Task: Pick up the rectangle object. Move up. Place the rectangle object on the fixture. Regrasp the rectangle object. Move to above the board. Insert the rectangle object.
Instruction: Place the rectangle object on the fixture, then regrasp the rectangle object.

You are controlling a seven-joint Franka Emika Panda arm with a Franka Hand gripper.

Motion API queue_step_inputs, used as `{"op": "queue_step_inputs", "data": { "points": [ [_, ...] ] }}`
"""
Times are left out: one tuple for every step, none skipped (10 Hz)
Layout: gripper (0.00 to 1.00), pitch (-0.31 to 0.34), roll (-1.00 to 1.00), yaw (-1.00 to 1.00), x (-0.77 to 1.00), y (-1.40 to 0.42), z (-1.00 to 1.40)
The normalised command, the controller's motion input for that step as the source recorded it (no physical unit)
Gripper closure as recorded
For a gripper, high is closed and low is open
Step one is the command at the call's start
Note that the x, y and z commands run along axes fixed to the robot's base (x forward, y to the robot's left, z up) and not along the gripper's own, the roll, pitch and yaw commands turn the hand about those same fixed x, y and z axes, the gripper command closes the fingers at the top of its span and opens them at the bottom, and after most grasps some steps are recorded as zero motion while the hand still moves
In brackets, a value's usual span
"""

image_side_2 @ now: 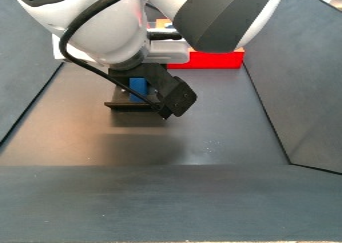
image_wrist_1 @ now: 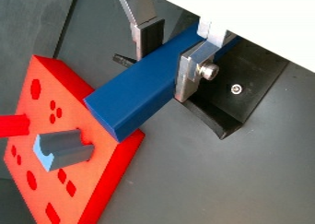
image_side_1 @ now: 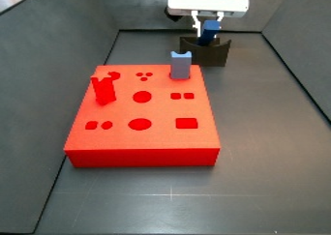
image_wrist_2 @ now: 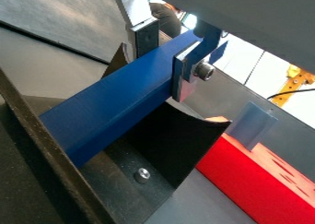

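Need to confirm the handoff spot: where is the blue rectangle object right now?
The rectangle object sits between the gripper fingers, over the fixture, beyond the board's far edge in a side view.

The gripper (image_side_1: 207,28) stands over the fixture (image_side_1: 218,51), closed on the blue bar (image_wrist_1: 142,89), just behind the red board (image_side_1: 142,157). A grey-blue peg (image_side_1: 181,64) rises beside it. The dark floor (image_side_1: 265,161) around the board lies open.

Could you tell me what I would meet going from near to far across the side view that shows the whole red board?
The board → the grey-blue peg standing on it → the fixture, where the gripper holds the rectangle object.
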Motion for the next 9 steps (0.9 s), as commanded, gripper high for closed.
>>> {"op": "queue_step_inputs", "data": {
  "points": [
    [1.00,-0.071,-0.09,-0.10,0.09,0.17,-0.53],
    [0.00,0.000,0.00,0.00,0.00,0.00,0.00],
    [0.00,0.009,0.07,0.02,0.00,0.00,1.00],
    [0.00,0.009,0.08,0.03,0.00,0.00,1.00],
    [0.00,0.015,0.08,0.02,-0.02,0.00,1.00],
    [0.00,0.027,0.07,0.02,-0.03,0.00,1.00],
    [0.00,0.041,0.06,0.02,-0.04,0.01,1.00],
    [0.00,0.060,0.05,0.01,-0.04,0.01,0.85],
    [0.00,0.069,0.05,0.00,-0.03,0.01,0.72]
  ]
}}
